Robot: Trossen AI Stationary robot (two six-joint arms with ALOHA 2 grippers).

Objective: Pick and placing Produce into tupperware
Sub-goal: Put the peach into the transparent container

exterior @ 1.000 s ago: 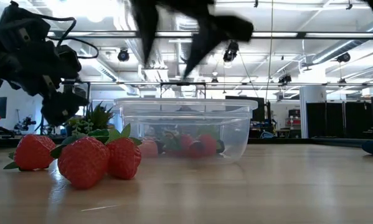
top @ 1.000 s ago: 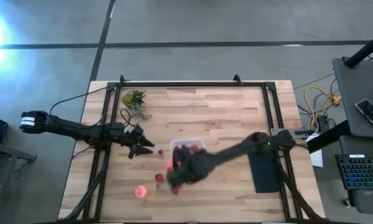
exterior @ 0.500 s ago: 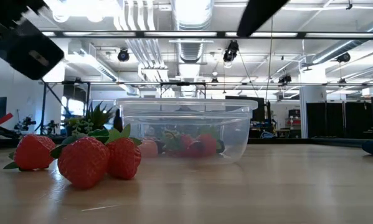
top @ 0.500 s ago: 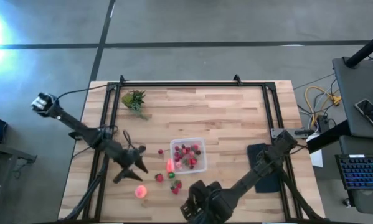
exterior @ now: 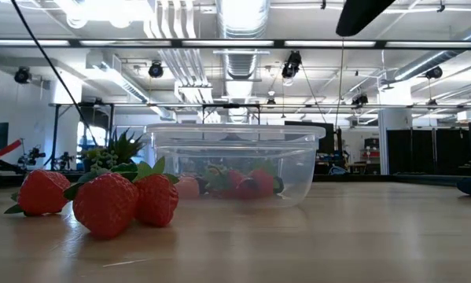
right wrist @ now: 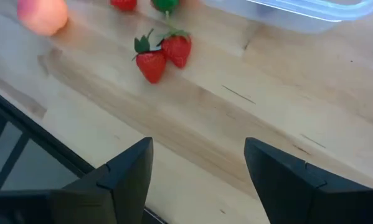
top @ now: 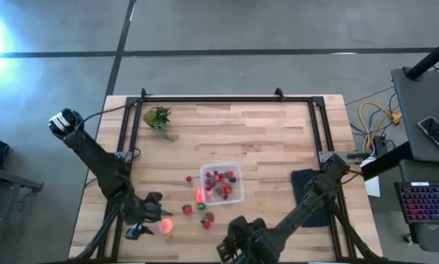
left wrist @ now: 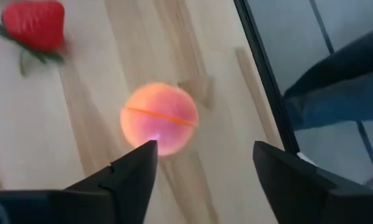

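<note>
The clear tupperware [top: 221,183] stands mid-table with several strawberries inside; the low view shows it [exterior: 235,165] behind three loose strawberries [exterior: 101,200]. More berries [top: 207,218] lie off its near-left corner, and one berry [top: 189,178] sits to its left. The orange-pink fruit [top: 165,226] rests on the wood near the near edge. My left gripper [top: 152,222] is open just left of that fruit [left wrist: 159,118], touching nothing [left wrist: 205,155]. My right gripper [top: 230,249] hangs open at the near edge [right wrist: 198,155], pointing toward two berries [right wrist: 163,57].
A green leafy clump [top: 158,117] lies at the far left of the table. A flat black pad [top: 311,198] sits to the right, partly under my right arm. A black frame rail [left wrist: 261,68] runs along the table's edge by the fruit.
My left gripper has swung from beside the berry left of the tupperware toward the near edge, ending next to the orange-pink fruit. My right gripper has pulled back from the tupperware's near-left corner to the table's near edge. The produce and the tupperware have stayed in place.
</note>
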